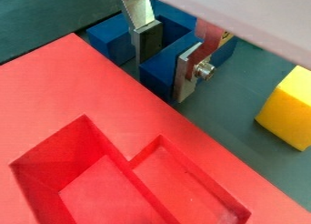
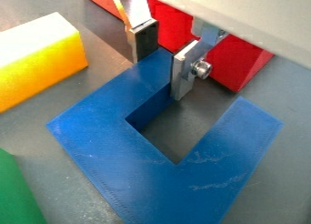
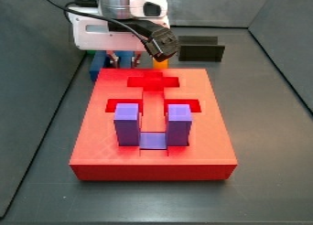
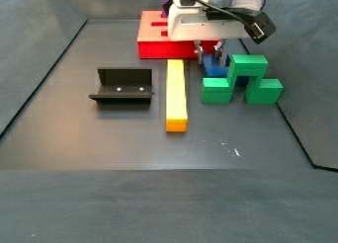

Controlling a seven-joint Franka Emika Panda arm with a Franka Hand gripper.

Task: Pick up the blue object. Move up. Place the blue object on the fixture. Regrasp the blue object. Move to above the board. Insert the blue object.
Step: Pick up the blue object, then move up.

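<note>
The blue object [image 2: 109, 146] is a dark blue U-shaped block lying flat on the floor, close against the edge of the red board [image 1: 97, 91]. It also shows in a wrist view [image 1: 112, 41] and in a side view [image 4: 211, 61]. My gripper [image 2: 163, 73] is low over it and also shows in a wrist view [image 1: 166, 71]. Its two fingers straddle one prong, one in the slot and one outside, and look shut on it. The black fixture [image 4: 122, 86] stands apart on the floor and also shows in a side view [image 3: 202, 51].
The board [image 3: 153, 146] holds a purple U-shaped block [image 3: 149, 123] in a recess and has a cross-shaped cut-out. A yellow bar [image 4: 176, 94] lies beside the blue object, and green stepped blocks [image 4: 244, 79] stand on its other side. Dark walls ring the floor.
</note>
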